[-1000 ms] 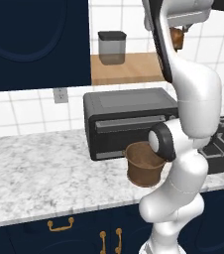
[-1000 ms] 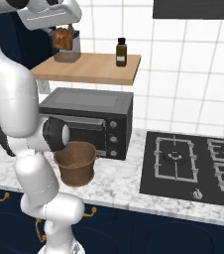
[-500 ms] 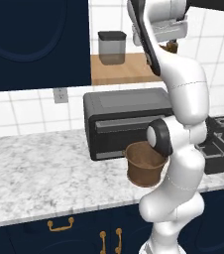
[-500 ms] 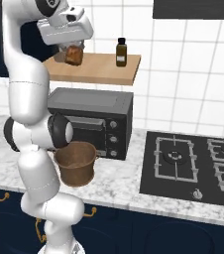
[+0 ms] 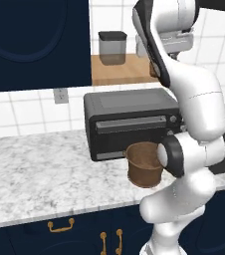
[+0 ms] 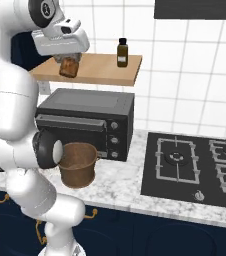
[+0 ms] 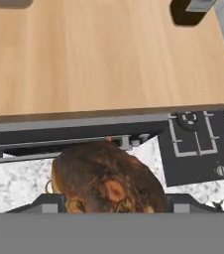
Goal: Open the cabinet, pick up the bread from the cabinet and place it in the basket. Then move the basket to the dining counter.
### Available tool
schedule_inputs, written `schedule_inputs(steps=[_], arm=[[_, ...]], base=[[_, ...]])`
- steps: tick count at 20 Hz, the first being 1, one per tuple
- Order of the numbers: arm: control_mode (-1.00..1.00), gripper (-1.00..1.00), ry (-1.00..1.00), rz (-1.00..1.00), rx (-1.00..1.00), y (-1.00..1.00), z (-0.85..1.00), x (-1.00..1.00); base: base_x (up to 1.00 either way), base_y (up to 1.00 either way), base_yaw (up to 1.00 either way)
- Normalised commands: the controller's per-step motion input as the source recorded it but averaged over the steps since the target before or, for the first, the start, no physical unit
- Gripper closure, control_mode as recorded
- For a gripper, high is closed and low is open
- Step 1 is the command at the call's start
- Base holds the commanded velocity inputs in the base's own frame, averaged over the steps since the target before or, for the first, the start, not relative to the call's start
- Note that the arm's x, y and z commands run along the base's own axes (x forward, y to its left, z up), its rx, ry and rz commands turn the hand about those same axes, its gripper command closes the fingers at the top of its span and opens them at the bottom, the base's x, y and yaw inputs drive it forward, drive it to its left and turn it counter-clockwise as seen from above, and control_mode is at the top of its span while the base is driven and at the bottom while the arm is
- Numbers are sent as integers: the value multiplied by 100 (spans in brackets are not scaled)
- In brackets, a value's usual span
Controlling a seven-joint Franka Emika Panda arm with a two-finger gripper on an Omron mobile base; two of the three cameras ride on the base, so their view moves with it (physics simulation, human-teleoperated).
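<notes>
At the bottom of the hand view, the bread (image 7: 108, 181) looks big and shows between the pincer tips. High at the upper left of the right base view, the pincer (image 6: 69, 64) squeezes the bread between its jaws, far above the basket (image 6: 78, 164).

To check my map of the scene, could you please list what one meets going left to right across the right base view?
Bread in the tool → basket → bottle → hob.
</notes>
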Motion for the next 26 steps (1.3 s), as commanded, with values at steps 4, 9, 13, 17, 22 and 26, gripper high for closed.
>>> schedule_inputs(steps=[4, 9, 13, 17, 22, 26], arm=[[-100, 100, -74, 0, 0, 0, -100, -100], [-100, 100, -58, 5, 6, 0, -100, -66], [-100, 100, -27, 6, 3, 0, -79, -55], [-100, 100, 12, 9, 1, 0, -6, 37], [-100, 100, 31, 8, 1, 0, -11, 38], [-100, 100, 37, 6, 0, 0, -27, 6]], base=[[0, 0, 0], [0, 0, 0], [0, 0, 0], [0, 0, 0], [0, 0, 0], [0, 0, 0]])
